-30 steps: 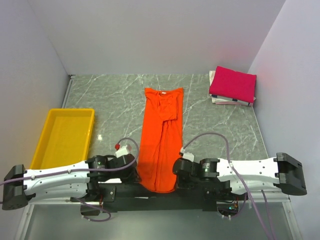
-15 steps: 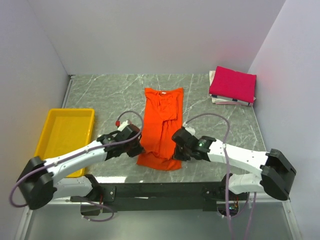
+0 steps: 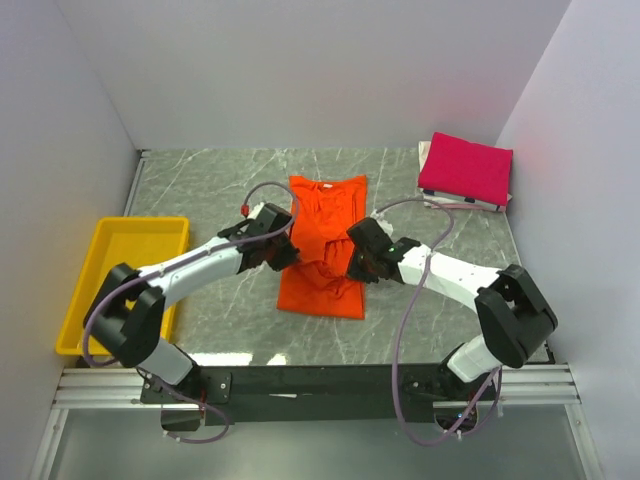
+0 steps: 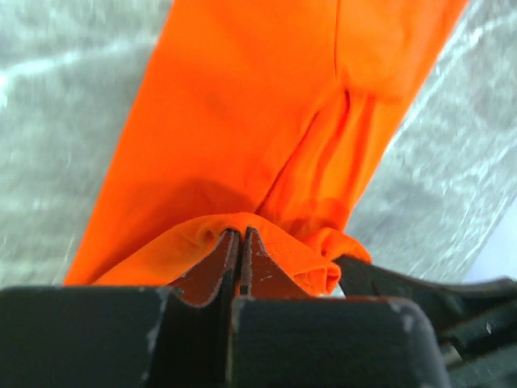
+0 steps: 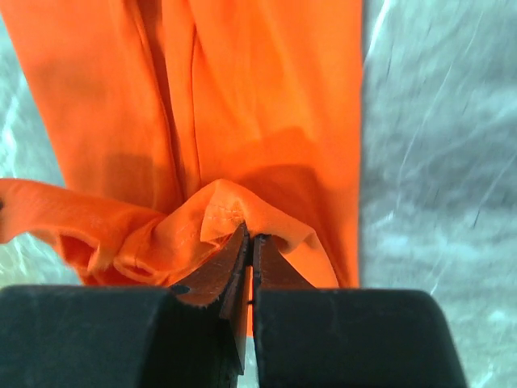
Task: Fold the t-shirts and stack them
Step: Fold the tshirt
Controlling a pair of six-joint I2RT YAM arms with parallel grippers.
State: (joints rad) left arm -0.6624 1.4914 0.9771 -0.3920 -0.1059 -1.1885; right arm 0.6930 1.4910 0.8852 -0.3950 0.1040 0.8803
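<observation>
Both stretched fwd, angled inward, L end effector (image 3: 285, 256) & R end effector (image 3: 357, 262) pinching orange t-shirt (image 3: 326, 212)

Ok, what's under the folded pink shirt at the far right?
A pale layer pokes out beneath the pink shirt along its near edge and left corner. The shirt covers the rest, so I cannot tell what it is.
</observation>
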